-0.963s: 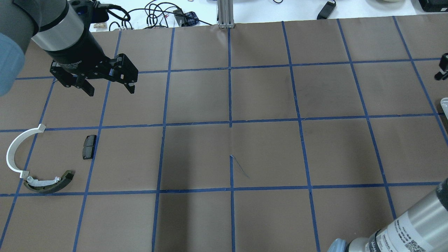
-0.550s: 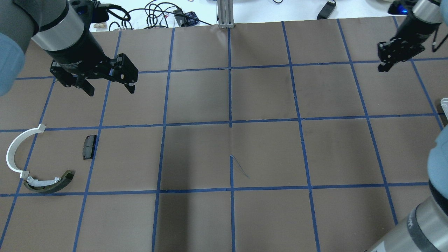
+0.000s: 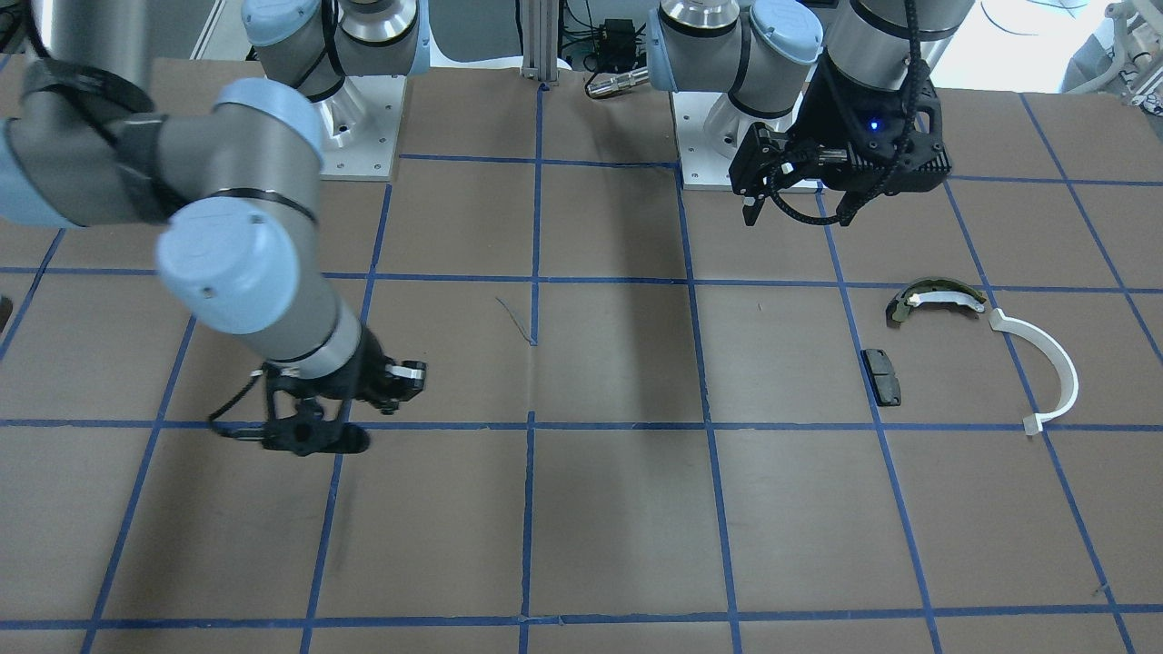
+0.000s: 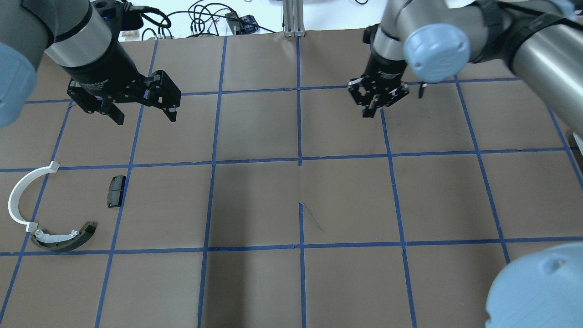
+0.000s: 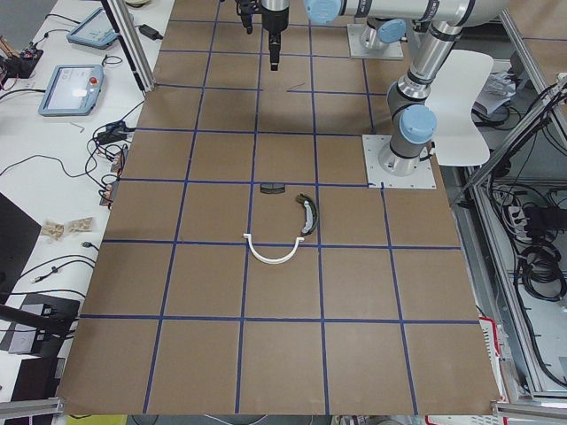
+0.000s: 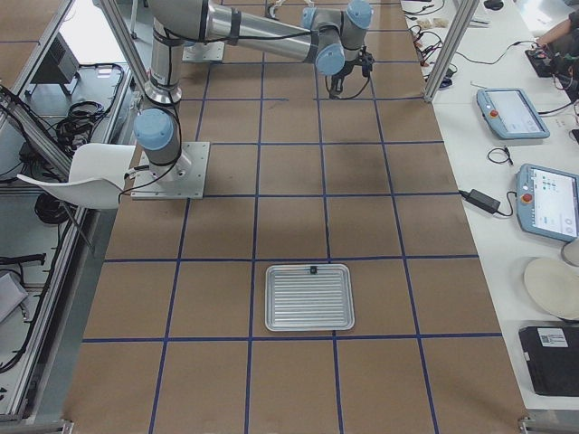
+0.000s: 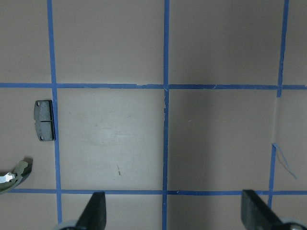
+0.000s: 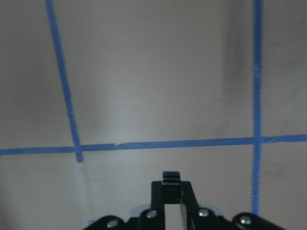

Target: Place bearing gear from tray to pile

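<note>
My right gripper (image 4: 371, 107) hangs over the far middle of the table. In the right wrist view it (image 8: 171, 194) is shut on a small black toothed bearing gear (image 8: 171, 178). It also shows in the front view (image 3: 309, 440). The pile lies at the left: a white half-ring strip (image 4: 18, 196), an olive-and-white curved shoe (image 4: 63, 239) and a flat black pad (image 4: 115, 191). My left gripper (image 4: 145, 118) is open and empty, above and beyond the pile. The silver tray (image 6: 308, 297) shows whole only in the exterior right view, far from both grippers.
Brown paper with a blue tape grid covers the table (image 4: 346, 196). Cables and an aluminium post (image 4: 294, 18) stand along the far edge. The left wrist view shows the pad (image 7: 44, 120) and the shoe's tip (image 7: 12, 175) at its left edge.
My right arm has swung in from the table's right edge to the far middle, moving left. My left arm and the pile have not moved.
</note>
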### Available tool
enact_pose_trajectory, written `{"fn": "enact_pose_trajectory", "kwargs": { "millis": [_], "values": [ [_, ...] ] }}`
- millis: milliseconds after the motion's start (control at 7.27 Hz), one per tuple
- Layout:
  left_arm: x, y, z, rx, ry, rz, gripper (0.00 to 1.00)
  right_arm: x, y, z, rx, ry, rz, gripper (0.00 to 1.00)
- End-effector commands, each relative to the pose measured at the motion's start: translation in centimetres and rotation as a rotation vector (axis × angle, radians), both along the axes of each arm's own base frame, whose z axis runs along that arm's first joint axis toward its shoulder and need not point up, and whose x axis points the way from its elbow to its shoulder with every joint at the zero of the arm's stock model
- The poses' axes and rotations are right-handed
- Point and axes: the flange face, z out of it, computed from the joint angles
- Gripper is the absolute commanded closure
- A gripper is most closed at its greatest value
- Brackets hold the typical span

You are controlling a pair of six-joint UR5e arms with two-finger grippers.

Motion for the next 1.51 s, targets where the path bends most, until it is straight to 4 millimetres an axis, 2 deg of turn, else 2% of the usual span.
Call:
{"fn": "enact_pose_trajectory", "kwargs": {
  "millis": [0,138,275,413,688,825,963,1101,1238,1376],
  "values": [
    [0.0,-0.1,0.0,-0.001,-0.002,0.001,0.00,8.9,5.2,-4.2,-0.009,-0.077,0.011,1.00],
    [0.0,0.0,0.0,0.000,-0.003,0.001,0.00,10.9,7.6,-8.0,-0.010,-0.080,0.027,1.00],
    [0.0,0.0,0.0,0.000,-0.003,0.001,0.00,12.5,9.3,-10.0,-0.054,-0.108,0.006,1.00],
    [0.0,0.2,0.2,-0.004,-0.003,0.001,0.00,13.4,10.1,-10.6,-0.038,-0.182,0.004,1.00],
    [0.0,0.1,0.1,-0.003,-0.002,0.001,0.00,13.9,10.3,-11.0,-0.016,-0.216,0.007,1.00],
    [0.0,0.1,-0.2,0.005,0.000,0.001,0.00,14.2,10.5,-10.9,-0.007,-0.235,0.009,0.80],
    [0.0,-0.1,-1.5,0.029,0.003,-0.001,0.00,14.2,10.5,-10.9,-0.006,-0.237,0.007,0.23],
    [0.0,-0.5,-3.3,0.046,0.010,0.001,0.00,14.1,10.4,-10.8,-0.008,-0.236,0.002,0.02],
    [0.0,-0.9,-7.6,0.091,0.011,0.005,0.00,13.9,10.1,-10.3,-0.021,-0.228,-0.001,0.00],
    [0.0,-1.5,-13.3,0.075,0.012,0.002,0.00,12.5,8.9,-9.6,-0.044,-0.222,-0.013,0.00]
  ]
}}
